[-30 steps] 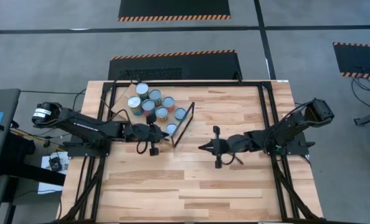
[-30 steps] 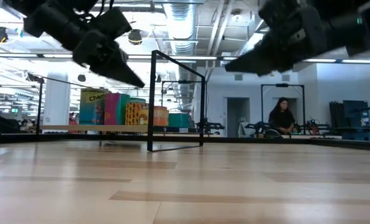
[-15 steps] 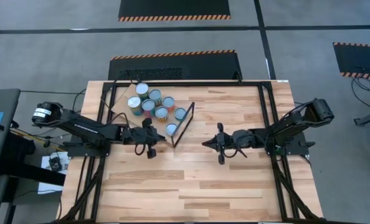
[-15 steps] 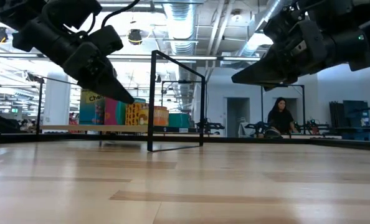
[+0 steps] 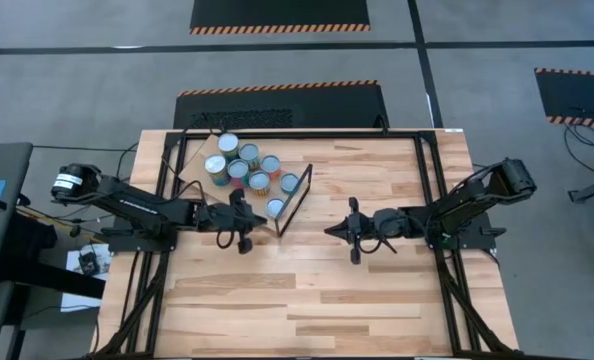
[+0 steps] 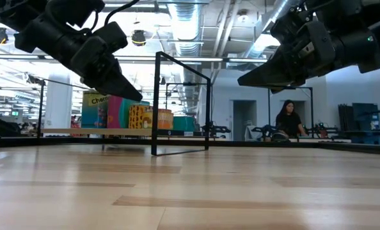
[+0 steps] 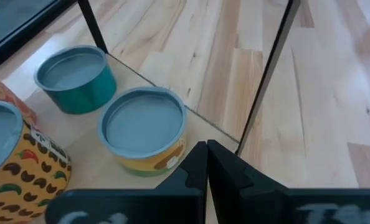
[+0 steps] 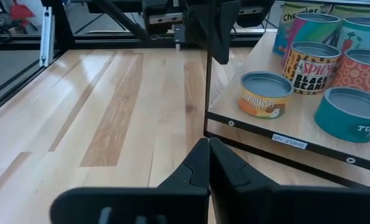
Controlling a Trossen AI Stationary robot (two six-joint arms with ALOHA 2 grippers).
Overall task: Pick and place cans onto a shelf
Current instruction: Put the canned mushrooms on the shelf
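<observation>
Several cans (image 5: 245, 166) stand upright in a cluster on the shelf (image 8: 260, 127), a light-wood board with a thin black frame (image 5: 295, 198) at its right end, far left of the table's middle. In the left wrist view a yellow-sided can (image 7: 142, 129) and a teal can (image 7: 75, 78) are closest. My left gripper (image 5: 260, 214) hovers shut just near of the shelf's corner, holding nothing. My right gripper (image 5: 328, 232) hovers shut to the right of the frame, pointing at it, also holding nothing.
Bare planked tabletop (image 5: 307, 300) spreads across the near half and between the two grippers. Black rails (image 5: 432, 180) run along the table's sides and far edge. A person (image 6: 288, 121) sits far off in the room behind.
Both grippers have sunk a little and drawn back from the shelf, the left toward the table's left edge and the right toward its right edge, each rolling slightly. Both have kept still over the last half second and stayed shut. The cans have not moved.
</observation>
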